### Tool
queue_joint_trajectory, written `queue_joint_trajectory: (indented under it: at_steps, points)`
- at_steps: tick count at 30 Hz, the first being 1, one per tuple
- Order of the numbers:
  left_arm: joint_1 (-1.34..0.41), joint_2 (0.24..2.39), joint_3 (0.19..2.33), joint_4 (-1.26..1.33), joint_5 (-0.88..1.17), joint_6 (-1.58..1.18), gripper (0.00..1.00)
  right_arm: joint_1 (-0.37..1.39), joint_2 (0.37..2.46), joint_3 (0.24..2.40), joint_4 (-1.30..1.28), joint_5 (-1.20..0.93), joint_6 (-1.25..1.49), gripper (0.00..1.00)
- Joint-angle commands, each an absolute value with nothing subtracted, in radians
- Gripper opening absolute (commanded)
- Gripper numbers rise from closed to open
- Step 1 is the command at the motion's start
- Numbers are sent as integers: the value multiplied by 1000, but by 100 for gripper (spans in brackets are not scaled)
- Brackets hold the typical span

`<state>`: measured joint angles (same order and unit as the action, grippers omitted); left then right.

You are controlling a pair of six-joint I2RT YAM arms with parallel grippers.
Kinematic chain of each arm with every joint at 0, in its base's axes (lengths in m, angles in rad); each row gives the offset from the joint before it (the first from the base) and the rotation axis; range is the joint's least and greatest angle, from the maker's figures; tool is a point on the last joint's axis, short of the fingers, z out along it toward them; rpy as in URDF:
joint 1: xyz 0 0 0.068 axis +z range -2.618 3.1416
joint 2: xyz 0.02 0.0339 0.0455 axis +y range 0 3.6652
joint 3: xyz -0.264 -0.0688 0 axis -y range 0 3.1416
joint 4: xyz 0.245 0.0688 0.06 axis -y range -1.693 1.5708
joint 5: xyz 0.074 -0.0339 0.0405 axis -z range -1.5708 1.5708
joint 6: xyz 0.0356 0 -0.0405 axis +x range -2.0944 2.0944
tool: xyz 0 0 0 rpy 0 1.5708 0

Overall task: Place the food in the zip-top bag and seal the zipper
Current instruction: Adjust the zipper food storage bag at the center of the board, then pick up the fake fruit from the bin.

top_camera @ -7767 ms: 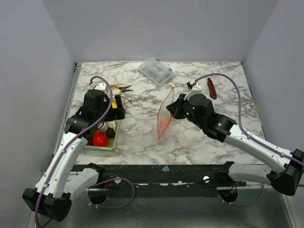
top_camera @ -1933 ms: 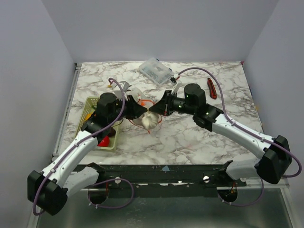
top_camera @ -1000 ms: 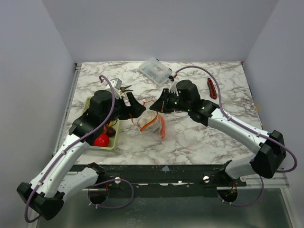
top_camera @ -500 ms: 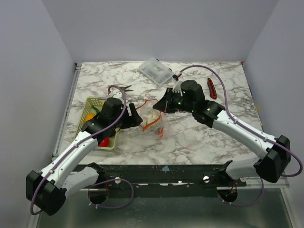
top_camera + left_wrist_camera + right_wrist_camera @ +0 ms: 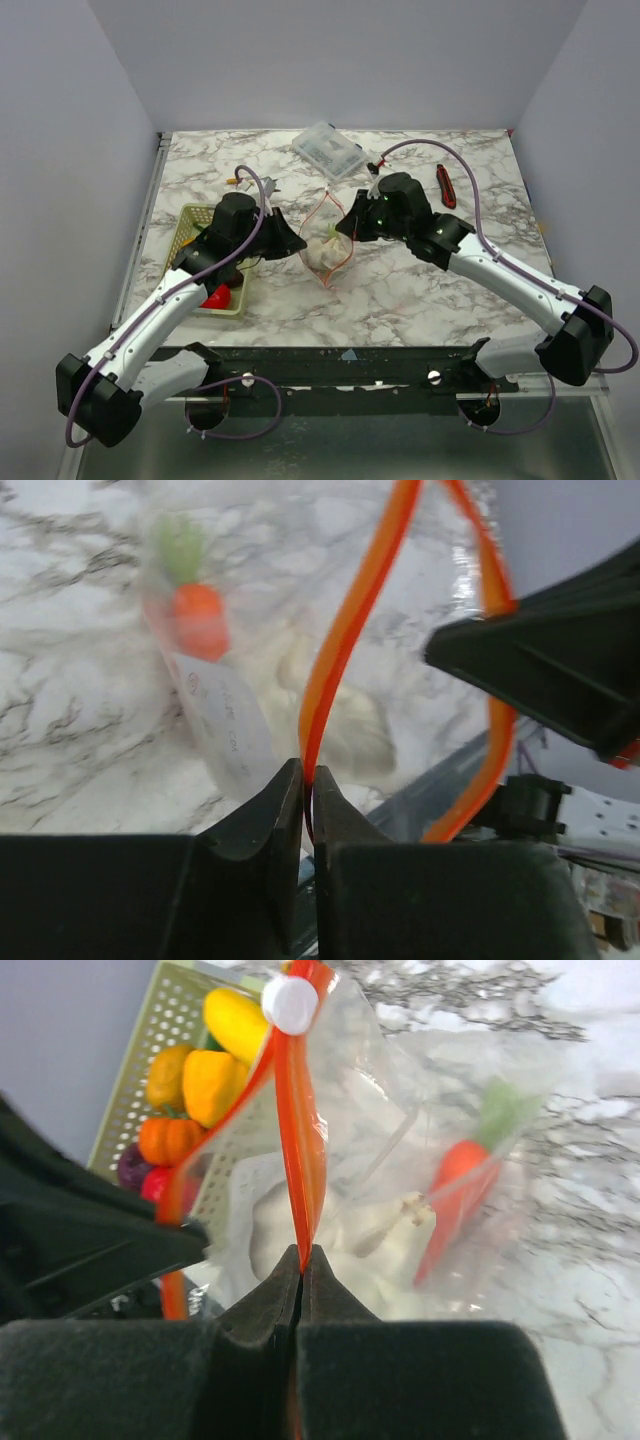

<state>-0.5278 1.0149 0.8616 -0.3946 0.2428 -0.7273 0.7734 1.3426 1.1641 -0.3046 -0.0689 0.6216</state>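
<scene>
The left pincer [image 5: 307, 780] and the right pincer [image 5: 301, 1260] clench the red-orange zipper strip [image 5: 352, 630].
This holds the clear floppy plastic bag [image 5: 322, 252] upright, orange toy carrot [image 5: 455, 1200] inside, probably for sealing.

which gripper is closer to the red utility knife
Right. The right gripper pinches the zipper with the utility knife off to its right; the left gripper pinches the zipper's other side, farther left.

The zip-top bag [image 5: 328, 245] is gleaming — clear, glossy plastic film; the table [image 5: 420, 290] is showing a smooth marbled finish.
</scene>
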Motion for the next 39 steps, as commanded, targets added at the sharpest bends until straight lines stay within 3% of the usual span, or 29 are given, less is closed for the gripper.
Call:
queue_joint_trajectory:
  at_steps: [1,5,6,9,18,25,31,39]
  points:
    - [-555,1025,985,-358,463,-761,9,779,1286,1214,-415,111,532,0]
    - [-575,1035,996,-365,448,-766,18,779,1252,1227,-433,125,515,0]
    - [-576,1040,984,-365,433,-764,18,779,1249,1225,-429,120,516,0]
    - [-576,1081,967,-381,418,-741,3,779,1247,1191,-397,115,517,0]
    - [-576,1085,1005,-352,471,-758,2,778,1228,1206,-436,145,505,0]
    - [-569,1098,999,-394,480,-720,34,779,1147,1164,-417,159,510,0]
    - [-537,953,984,-495,328,-611,78,779,1155,1126,-415,172,513,0]
    - [-402,890,1027,-714,126,-415,93,779,1184,1125,-376,160,478,0]
